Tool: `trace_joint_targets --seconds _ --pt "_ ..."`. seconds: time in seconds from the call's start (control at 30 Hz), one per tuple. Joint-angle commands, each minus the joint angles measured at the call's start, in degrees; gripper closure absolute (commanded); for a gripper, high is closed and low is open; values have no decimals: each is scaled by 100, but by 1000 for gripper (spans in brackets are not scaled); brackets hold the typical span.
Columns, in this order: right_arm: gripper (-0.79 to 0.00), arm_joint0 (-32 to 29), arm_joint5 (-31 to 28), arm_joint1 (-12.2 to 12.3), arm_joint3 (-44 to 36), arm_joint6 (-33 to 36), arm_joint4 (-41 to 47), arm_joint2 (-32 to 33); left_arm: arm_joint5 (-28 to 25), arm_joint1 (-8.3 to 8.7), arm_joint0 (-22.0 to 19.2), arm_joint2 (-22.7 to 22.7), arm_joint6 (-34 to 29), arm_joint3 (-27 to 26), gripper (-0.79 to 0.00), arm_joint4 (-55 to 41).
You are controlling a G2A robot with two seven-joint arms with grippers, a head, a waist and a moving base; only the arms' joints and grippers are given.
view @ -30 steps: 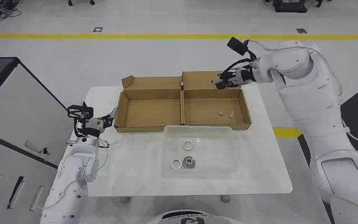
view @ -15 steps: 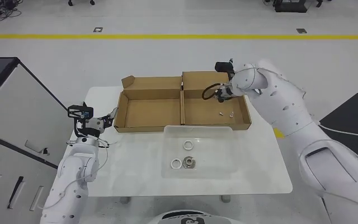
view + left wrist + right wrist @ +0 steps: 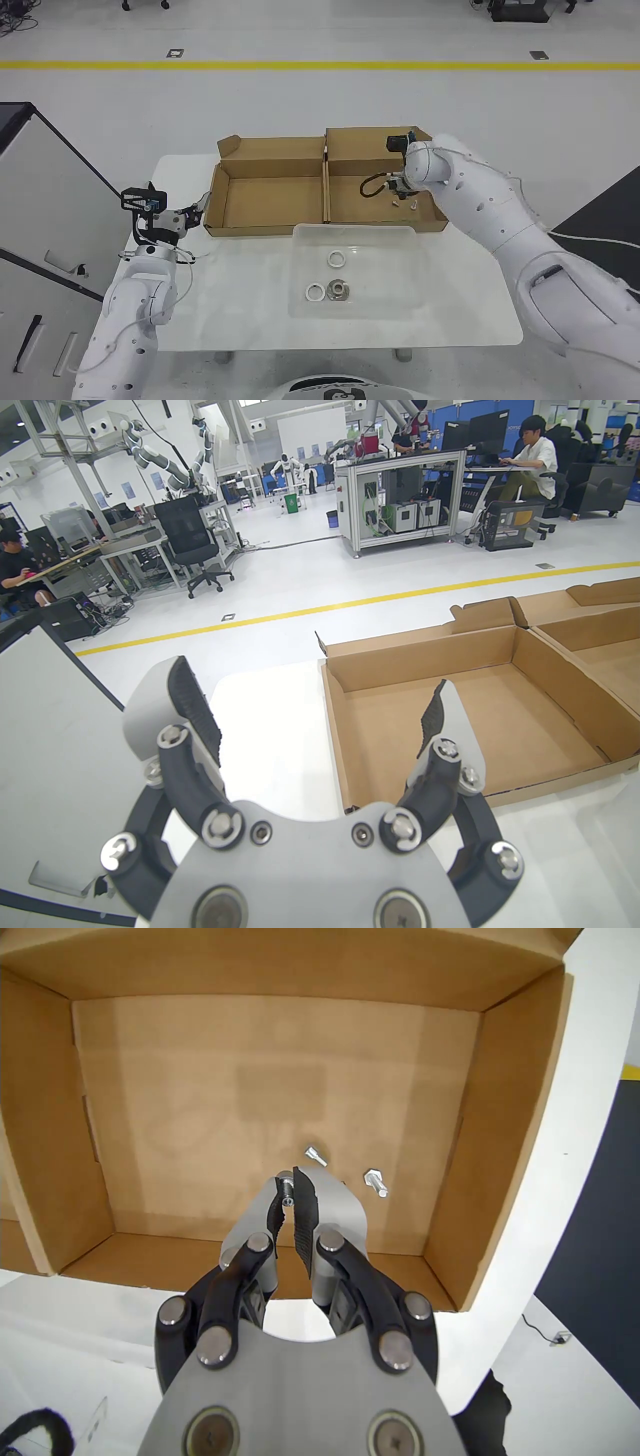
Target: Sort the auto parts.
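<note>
- White table on a pale workshop floor, yellow line painted behind it.
- Two open cardboard boxes side by side along the far edge: left box and right box.
- Clear tray just in front of the boxes, holding two white rings and a metal part.
- Right gripper over the floor of the right box, clenched on a small bolt between its pads.
- Two loose bolts lying on that box floor near the fingertips, apart from each other.
- Left gripper spread wide with nothing between its fingers, above the table's left edge, near the left box.
</note>
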Motion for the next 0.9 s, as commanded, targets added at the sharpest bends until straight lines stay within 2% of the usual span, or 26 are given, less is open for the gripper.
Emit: trace_joint_targets --seconds 0.0,0.7,0.73,0.8,0.87 --pt "0 -30 4 -25 77 1 -29 -34 0 0 0 0 0 0 -785 0" --pt "0 -86 11 -281 641 -69 -262 -125 0 0 0 0 0 0 -785 0" --pt "-46 -83 14 -289 659 -71 -269 -117 0 0 0 0 0 0 -785 0" --pt "-203 -81 9 -305 683 -73 -284 -105 0 0 0 0 0 0 -785 0" --pt "-252 -79 -7 -318 705 -81 -270 -74 0 0 0 0 0 0 -785 0"
